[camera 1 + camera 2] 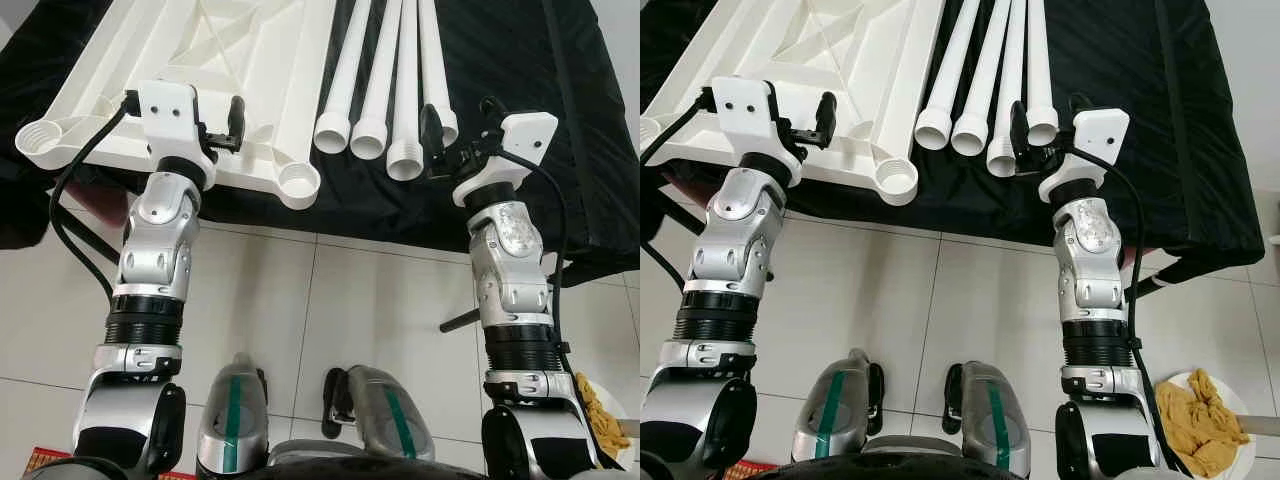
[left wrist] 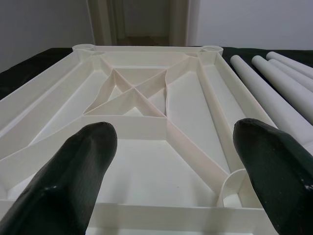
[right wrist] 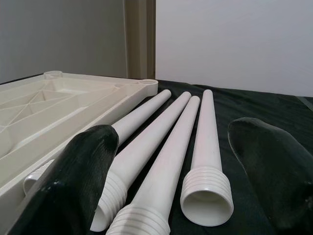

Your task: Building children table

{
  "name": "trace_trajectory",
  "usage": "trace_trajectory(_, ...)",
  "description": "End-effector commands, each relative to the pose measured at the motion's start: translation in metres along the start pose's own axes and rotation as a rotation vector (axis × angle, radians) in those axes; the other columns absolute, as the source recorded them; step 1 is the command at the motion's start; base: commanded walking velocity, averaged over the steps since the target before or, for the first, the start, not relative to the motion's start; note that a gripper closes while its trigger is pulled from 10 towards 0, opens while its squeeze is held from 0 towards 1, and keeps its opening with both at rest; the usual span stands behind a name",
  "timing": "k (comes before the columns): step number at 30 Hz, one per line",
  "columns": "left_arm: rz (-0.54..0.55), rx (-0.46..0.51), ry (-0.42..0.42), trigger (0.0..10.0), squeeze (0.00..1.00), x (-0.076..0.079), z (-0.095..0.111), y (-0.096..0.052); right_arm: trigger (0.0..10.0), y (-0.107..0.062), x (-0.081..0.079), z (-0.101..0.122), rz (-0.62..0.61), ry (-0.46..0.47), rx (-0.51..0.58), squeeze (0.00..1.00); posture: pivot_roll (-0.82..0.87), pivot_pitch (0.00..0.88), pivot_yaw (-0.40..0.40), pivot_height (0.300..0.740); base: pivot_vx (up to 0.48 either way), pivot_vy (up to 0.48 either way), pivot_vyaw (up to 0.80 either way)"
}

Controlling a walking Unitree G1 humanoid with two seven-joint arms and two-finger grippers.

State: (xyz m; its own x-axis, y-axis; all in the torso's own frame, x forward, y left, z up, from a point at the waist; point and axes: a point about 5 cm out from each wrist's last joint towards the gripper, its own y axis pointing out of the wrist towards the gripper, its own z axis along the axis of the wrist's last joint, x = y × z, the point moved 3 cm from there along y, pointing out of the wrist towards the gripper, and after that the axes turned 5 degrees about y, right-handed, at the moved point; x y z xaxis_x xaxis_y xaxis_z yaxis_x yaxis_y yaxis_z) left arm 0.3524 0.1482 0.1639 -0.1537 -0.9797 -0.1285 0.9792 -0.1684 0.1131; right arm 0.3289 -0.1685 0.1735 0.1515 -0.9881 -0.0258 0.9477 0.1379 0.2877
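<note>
- Nearest, on the tiled floor [image 1: 330, 300], stand the robot's feet, with a yellow cloth [image 1: 1200, 420] on a plate to the right.
- The left claw [image 2: 166, 161] hovers, fingers apart, over the near edge of the upturned white tabletop [image 1: 230, 70].
- The right claw [image 3: 181, 166], fingers apart, points at four white legs [image 1: 385, 80] lying side by side.
- Both rest on the black-draped desk [image 1: 520, 60], legs just right of the tabletop.
</note>
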Motion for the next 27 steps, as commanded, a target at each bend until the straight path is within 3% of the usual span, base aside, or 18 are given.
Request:
trace_trajectory(1, -0.008, 0.004, -0.002, 10.0, 0.0, 0.001, 0.001, 0.002, 10.0, 0.001, 0.002, 0.0, -0.001, 0.002, 0.005, 0.0, 0.01, 0.001, -0.036, 0.74, 0.0, 0.0, 0.0)
trace_trajectory(16, -0.073, 0.013, 0.012, 10.0, 0.0, 0.005, 0.005, 0.003, 10.0, 0.006, 0.013, 0.004, -0.033, -0.018, 0.013, 0.0, 0.02, 0.009, -0.038, 0.74, 0.0, 0.0, 0.0)
trace_trajectory(24, -0.207, 0.01, 0.069, 10.0, 0.0, 0.023, 0.009, 0.002, 10.0, 0.021, 0.018, 0.005, -0.068, -0.013, -0.002, 0.0, 0.02, 0.026, -0.04, 0.74, 0.0, 0.0, 0.0)
trace_trajectory(27, -0.324, 0.01, 0.073, 10.0, 0.0, 0.041, 0.021, 0.001, 10.0, 0.041, 0.023, 0.011, -0.083, -0.021, -0.017, 0.0, 0.02, 0.052, -0.036, 0.74, 0.0, 0.0, 0.0)
